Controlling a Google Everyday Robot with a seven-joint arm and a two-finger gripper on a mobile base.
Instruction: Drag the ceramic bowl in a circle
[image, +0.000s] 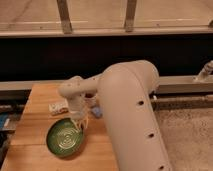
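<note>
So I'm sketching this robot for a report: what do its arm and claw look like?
The arm is thick, rounded and off-white, with a row of small dark holes along its side. It narrows to a rounded wrist and a small pale claw at the green bowl's rim.

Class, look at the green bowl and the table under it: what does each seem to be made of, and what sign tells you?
Ceramic bowl: likely glazed ceramic; glossy green with bright reflections and ringed inside. Table: looks like wood, warm brown planks with seams, satin finish. The gripper, shut, sits at the bowl's upper right rim.
</note>
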